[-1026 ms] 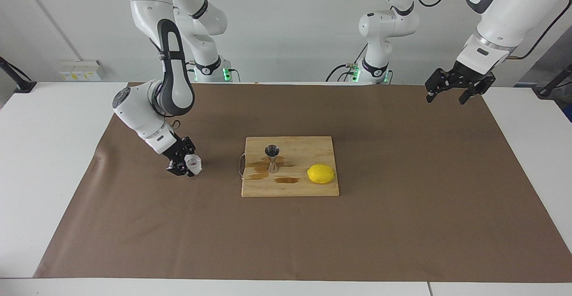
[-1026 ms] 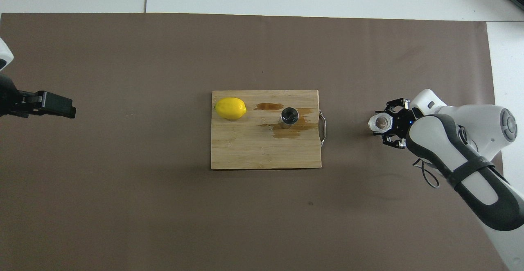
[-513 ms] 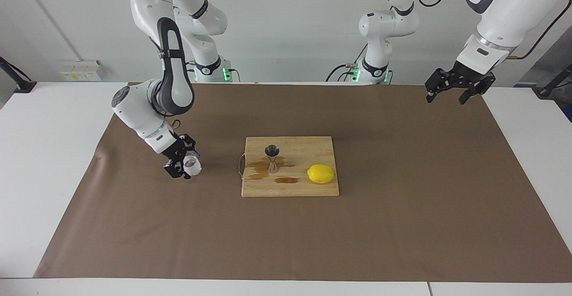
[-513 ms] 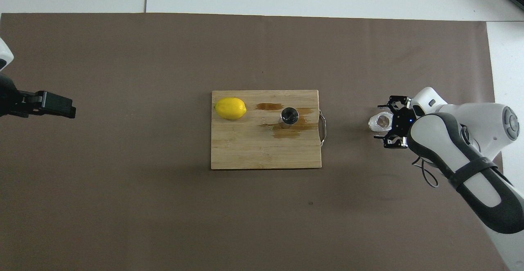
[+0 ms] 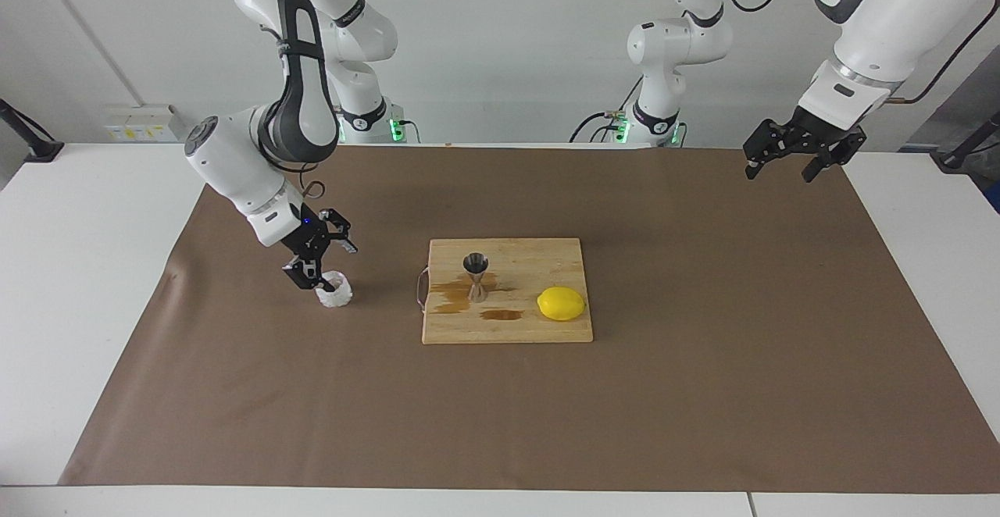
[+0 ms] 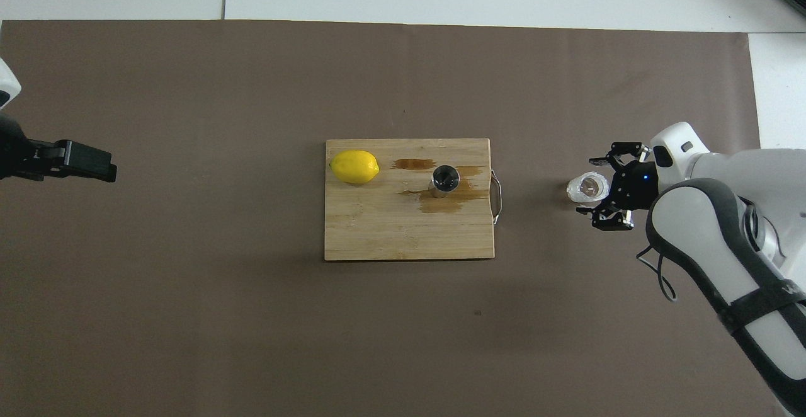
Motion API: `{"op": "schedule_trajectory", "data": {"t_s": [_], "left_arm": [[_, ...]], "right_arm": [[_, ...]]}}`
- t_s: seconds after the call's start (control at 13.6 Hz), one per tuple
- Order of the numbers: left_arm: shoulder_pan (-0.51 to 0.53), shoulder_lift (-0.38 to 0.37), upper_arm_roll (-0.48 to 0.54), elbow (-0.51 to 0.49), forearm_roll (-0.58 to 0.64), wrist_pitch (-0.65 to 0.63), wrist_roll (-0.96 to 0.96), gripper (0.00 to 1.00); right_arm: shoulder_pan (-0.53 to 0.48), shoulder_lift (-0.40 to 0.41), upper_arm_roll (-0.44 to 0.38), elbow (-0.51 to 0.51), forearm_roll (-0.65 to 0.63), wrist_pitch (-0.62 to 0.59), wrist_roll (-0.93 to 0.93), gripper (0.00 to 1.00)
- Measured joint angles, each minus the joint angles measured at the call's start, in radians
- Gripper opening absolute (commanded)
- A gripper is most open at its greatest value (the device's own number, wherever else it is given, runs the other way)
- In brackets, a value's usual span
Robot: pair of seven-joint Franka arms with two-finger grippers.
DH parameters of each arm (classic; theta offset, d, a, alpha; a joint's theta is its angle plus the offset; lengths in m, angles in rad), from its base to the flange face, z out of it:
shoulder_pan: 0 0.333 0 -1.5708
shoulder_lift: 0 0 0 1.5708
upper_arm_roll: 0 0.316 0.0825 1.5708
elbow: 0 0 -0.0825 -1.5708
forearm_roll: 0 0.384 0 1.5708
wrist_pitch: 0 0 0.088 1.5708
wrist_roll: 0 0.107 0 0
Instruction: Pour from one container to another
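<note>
The whitish textured glass cup (image 5: 336, 294) (image 6: 585, 188) stands upright on the brown mat, beside the board's handle, toward the right arm's end. My right gripper (image 5: 326, 265) (image 6: 595, 186) hangs just above it, open, its fingers spread wide and holding nothing. The steel jigger (image 5: 475, 275) (image 6: 444, 179) stands upright on the wooden cutting board (image 5: 539, 255) (image 6: 378, 234), with brown wet patches around its foot. My left gripper (image 5: 780, 173) (image 6: 94, 165) waits open in the air over the mat at the left arm's end.
A yellow lemon (image 5: 561, 303) (image 6: 354, 166) lies on the board, toward the left arm's end from the jigger. The board has a metal handle (image 5: 422, 289) (image 6: 497, 198) on the edge that faces the cup. A brown paper mat (image 5: 703, 392) covers the white table.
My right gripper has opened and let go of the cup, which now stands on the mat. It then rose and drew back a little. The left arm has not moved.
</note>
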Motion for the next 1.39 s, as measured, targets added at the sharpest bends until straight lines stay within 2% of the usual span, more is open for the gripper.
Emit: {"op": "schedule_trajectory", "data": {"t_s": [0.22, 0.59, 1.17, 1.39], "left_arm": [[0.000, 0.000, 0.000, 0.000, 0.000, 0.000, 0.000, 1.00], [0.000, 0.000, 0.000, 0.000, 0.000, 0.000, 0.000, 1.00], [0.000, 0.000, 0.000, 0.000, 0.000, 0.000, 0.000, 1.00], [0.000, 0.000, 0.000, 0.000, 0.000, 0.000, 0.000, 1.00]], "right_arm": [[0.012, -0.030, 0.000, 0.019, -0.143, -0.035, 0.237, 1.00], [0.036, -0.032, 0.002, 0.043, -0.349, -0.109, 0.716, 1.00], [0.035, -0.058, 0.001, 0.207, -0.456, -0.407, 1.263, 1.00], [0.035, -0.073, 0.001, 0.305, -0.496, -0.555, 1.517, 1.00]]}}
